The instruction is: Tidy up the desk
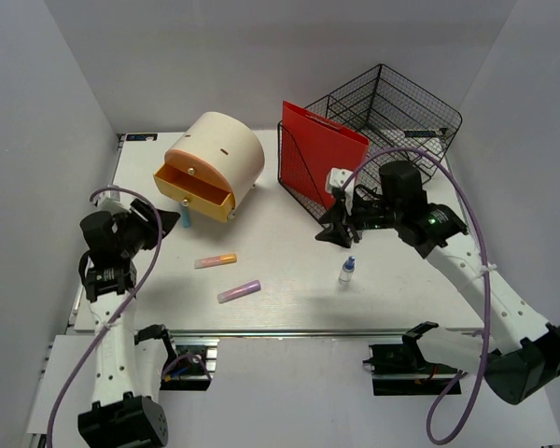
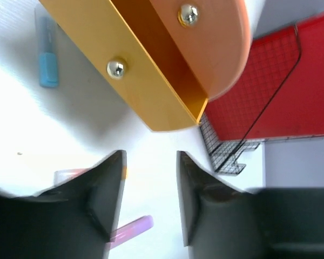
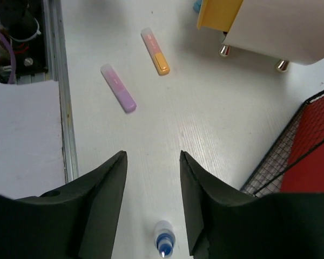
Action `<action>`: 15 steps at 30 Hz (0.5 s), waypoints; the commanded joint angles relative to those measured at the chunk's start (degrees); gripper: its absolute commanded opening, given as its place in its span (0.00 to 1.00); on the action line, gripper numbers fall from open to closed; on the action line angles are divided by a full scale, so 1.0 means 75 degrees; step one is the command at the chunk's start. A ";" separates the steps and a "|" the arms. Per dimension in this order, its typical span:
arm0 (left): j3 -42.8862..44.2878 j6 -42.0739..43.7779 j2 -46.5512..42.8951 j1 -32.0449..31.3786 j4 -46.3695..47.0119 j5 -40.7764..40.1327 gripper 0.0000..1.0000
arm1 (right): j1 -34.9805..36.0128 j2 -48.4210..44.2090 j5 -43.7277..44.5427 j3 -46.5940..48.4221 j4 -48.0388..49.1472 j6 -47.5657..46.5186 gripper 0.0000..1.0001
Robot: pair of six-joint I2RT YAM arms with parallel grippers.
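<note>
Nearest, noted both arm bases bolted at the metal rail (image 1: 308,330) of the desk (image 1: 289,303), a white top spanning the floor between grey walls. Just past the rail, counted two markers lying apart: purple marker (image 1: 239,291) nearer, orange marker (image 1: 216,261) beyond. Found one small bottle (image 1: 347,271) upright to their right, just below the right gripper (image 1: 332,235), jaws parted and empty. Saw the left gripper (image 1: 161,220) likewise parted, holding nothing, facing the open drawer (image 1: 194,193) of one cream chest (image 1: 219,149). Farther back, made out one red folder (image 1: 322,154) standing in a wire rack (image 1: 297,187), with one wire basket (image 1: 397,107) behind. Got from the left wrist a close look at two shiny knobs (image 2: 116,68) and one blue item (image 2: 47,65) beside the drawer. Got from the right wrist two metal feet (image 3: 224,50) under the chest.
</note>
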 commanded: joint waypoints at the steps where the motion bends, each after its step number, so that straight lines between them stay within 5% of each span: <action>1: -0.0196 0.0155 -0.0519 0.0051 -0.0543 0.0254 0.61 | 0.0000 -0.0535 0.0364 0.0426 -0.0846 -0.0405 0.51; 2: -0.0196 0.0190 -0.0567 -0.0042 -0.0625 0.0325 0.68 | 0.0011 -0.0594 0.0504 0.0437 -0.0999 -0.0510 0.54; 6: -0.0290 0.0272 -0.0837 -0.0043 -0.0755 0.0607 0.74 | -0.0012 -0.0956 0.0704 0.0157 -0.1363 -0.0594 0.67; 15: -0.0372 0.0459 -0.1083 -0.0113 -0.0895 0.0912 0.76 | -0.0024 -0.1636 0.0973 -0.0639 -0.1376 -0.0593 0.65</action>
